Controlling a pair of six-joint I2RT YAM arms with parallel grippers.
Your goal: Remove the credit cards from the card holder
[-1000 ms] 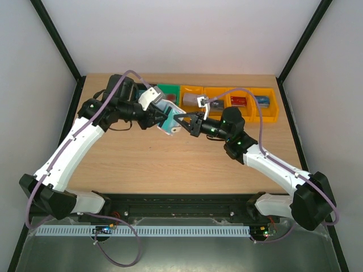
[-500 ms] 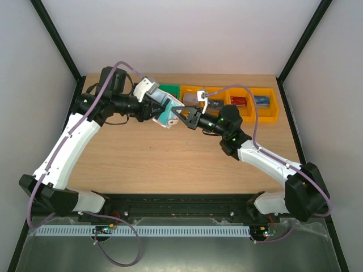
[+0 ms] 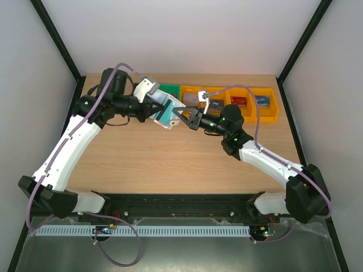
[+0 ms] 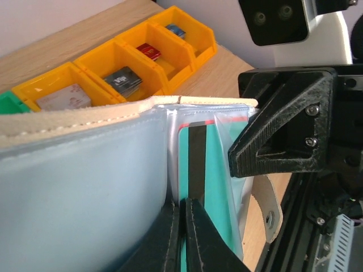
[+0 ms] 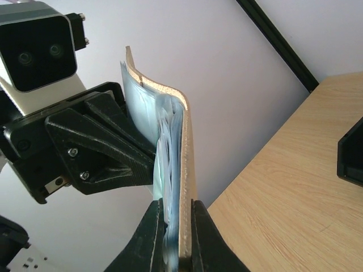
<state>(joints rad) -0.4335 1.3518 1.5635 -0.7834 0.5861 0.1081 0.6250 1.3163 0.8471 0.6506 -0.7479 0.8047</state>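
Note:
Both grippers hold the card holder [image 3: 165, 113] up in the air, just in front of the bins. In the left wrist view it stands open, showing its pale blue sleeves [image 4: 85, 187] and its snap tab [image 4: 267, 205]. A teal credit card [image 4: 220, 170] with a black stripe sits in a sleeve. My left gripper [image 4: 184, 222] is shut on that card's left edge. My right gripper [image 5: 177, 229] is shut on the holder's outer cover [image 5: 185, 147] and several sleeves. More credit cards lie in the bins: grey [image 4: 123, 80], red [image 4: 148, 51], blue [image 4: 174, 29].
A row of bins stands along the table's back edge: a green bin [image 3: 168, 89] and several orange bins [image 3: 249, 103]. The right gripper's black body [image 4: 283, 136] is close beside the holder. Bare wooden table [image 3: 170, 164] lies below the holder.
The left gripper's jaws have closed onto the teal card. A second ago both arms carried the holder a little up and back toward the bins; since then they have hardly moved.

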